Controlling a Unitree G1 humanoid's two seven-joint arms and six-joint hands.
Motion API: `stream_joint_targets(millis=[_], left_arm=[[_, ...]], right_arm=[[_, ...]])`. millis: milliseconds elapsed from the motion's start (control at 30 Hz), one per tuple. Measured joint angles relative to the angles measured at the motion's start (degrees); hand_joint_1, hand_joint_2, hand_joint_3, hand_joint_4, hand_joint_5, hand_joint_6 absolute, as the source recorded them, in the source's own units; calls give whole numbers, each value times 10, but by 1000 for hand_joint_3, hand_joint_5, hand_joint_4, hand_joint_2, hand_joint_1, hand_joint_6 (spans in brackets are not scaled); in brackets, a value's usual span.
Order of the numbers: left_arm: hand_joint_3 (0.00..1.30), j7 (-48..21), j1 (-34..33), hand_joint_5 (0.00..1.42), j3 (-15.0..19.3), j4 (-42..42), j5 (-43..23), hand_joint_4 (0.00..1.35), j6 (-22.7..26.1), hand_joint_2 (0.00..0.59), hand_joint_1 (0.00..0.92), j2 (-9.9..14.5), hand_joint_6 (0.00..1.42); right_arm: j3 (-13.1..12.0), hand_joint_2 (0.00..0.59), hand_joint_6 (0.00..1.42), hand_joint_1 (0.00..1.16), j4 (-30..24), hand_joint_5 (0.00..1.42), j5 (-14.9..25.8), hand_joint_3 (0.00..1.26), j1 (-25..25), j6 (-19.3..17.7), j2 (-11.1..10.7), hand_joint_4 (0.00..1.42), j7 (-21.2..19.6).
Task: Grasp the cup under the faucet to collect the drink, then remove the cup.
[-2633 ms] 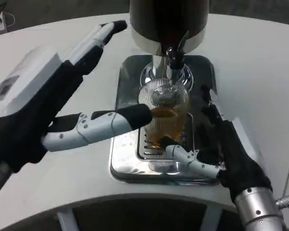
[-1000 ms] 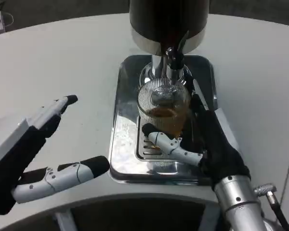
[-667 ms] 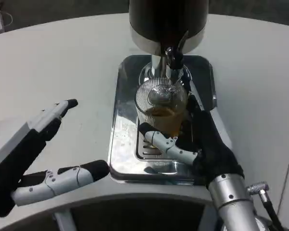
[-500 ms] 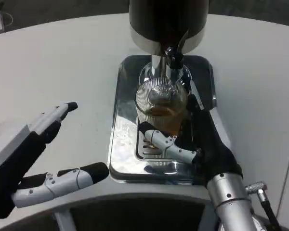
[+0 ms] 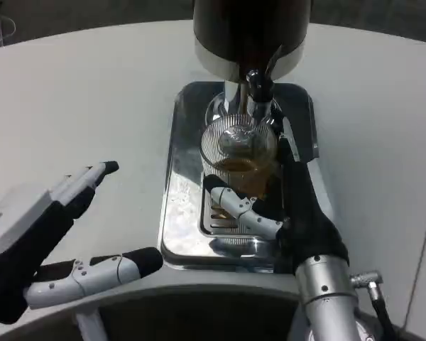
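Cup under faucet (image 5: 258,84), right hand (image 5: 284,206) still open around it on the tray (image 5: 181,213).
Left hand (image 5: 53,238), fingers spread and empty, has withdrawn to near left since 2.6 s ago.

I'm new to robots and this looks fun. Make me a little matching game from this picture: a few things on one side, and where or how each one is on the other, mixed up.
Things:
1. cup
2. left hand
3. right hand
4. drip tray

States:
a. open above the white table
b. shiny metal, lying under the dispenser
c. ribbed glass holding amber drink
d. open around the cup, not yet closed

Pairs: 1-c, 2-a, 3-d, 4-b
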Motion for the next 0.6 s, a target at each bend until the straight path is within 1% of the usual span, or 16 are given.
stream_joint_targets(millis=[167,400,600], left_arm=[[39,-1,0,2,-2,1,4,0,0,23,0,1,141],[39,-7,6,2,-2,0,5,0,2,23,0,1,141],[44,-13,14,2,4,0,4,0,2,22,0,1,141]], right_arm=[[6,234,96,771,10,132,-13,14,-8,9,15,74,-17],[16,233,96,772,34,149,-25,26,-22,19,15,86,-35],[14,234,119,771,58,191,-24,61,-43,29,12,125,-53]])
